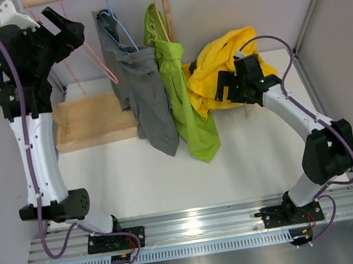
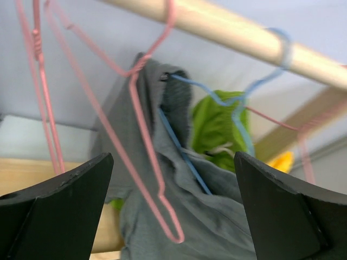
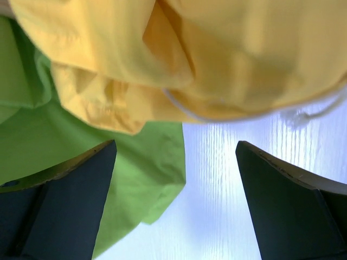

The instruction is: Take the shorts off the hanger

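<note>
The right end effector (image 3: 174, 157), released and empty, hovers just before the bunched yellow shorts (image 3: 227, 54).

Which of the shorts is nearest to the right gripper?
The yellow shorts: they bunch just ahead of the open right gripper, while the lime green shorts lie to one side and the grey shorts hang farther left.

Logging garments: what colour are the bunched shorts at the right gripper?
The shorts are yellow, clearest in the right wrist view.
</note>
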Motion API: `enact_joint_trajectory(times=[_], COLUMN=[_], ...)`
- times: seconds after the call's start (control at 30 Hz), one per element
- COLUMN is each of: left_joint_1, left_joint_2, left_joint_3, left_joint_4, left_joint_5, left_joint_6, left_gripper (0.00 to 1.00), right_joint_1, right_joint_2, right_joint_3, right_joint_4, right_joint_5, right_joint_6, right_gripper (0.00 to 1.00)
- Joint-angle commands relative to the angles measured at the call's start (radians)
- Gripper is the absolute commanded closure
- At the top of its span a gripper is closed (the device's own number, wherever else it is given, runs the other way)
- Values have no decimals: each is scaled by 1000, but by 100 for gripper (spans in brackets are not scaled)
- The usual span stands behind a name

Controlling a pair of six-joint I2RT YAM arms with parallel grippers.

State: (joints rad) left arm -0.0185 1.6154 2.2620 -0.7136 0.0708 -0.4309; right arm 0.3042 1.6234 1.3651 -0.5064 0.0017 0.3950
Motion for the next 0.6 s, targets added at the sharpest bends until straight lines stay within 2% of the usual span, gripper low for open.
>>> enact_joint_trajectory(times=[0.0,0.23,0.57], left_joint_1=[-24,-136,-218], left_joint_2=[-89,-78,64], left_joint_3=[-30,-35,-12], left_joint_4=[34,52,75], left_joint_5=[130,138,67], left_joint_6=[-54,-72,-89], left_gripper=[1,3,5], right_joint_1=[16,76,70], right_joint_2=[-146,-334,-467], right_joint_3=[5,-57,-37], right_joint_4=[-89,-107,-170], right_joint_5=[-48,-3,41], right_joint_6=[59,79,56], right_gripper=[1,1,1])
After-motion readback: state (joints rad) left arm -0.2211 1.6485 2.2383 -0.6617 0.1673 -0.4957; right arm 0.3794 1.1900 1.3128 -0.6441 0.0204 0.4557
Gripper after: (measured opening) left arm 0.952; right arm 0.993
